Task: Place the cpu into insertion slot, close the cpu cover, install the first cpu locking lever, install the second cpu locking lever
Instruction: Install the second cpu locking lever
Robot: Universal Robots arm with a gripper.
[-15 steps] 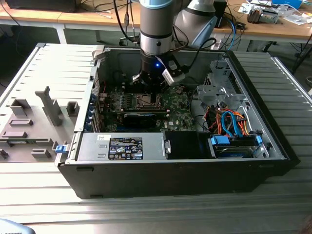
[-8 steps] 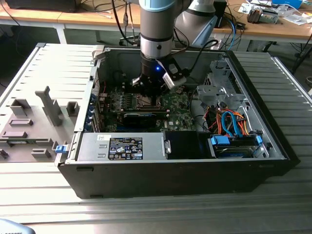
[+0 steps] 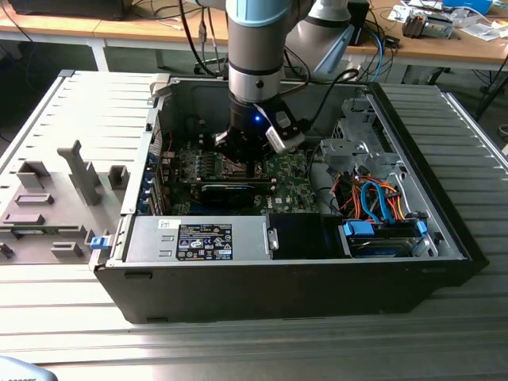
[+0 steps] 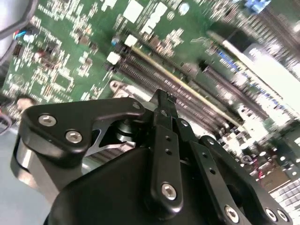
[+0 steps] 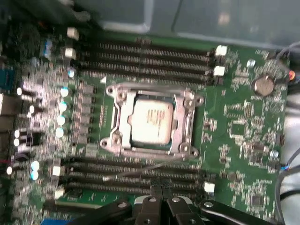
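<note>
Chip seated in its socket, gripper poised just above the board

Exterior view: the gripper (image 3: 248, 155) hangs low inside the open computer case (image 3: 444, 230), over the green board (image 3: 290, 186). Second wrist view: its fingers (image 4: 164, 117) look pressed together, holding nothing. First wrist view: the cpu (image 5: 151, 122) lies flat mid-board with the cpu cover (image 5: 188, 123) framing it; the fingertips sit at 6 o'clock from it. The chip looks light, stiff and fragile — best held by its edges; the thin metal cover likely swings on a hinge.
</note>
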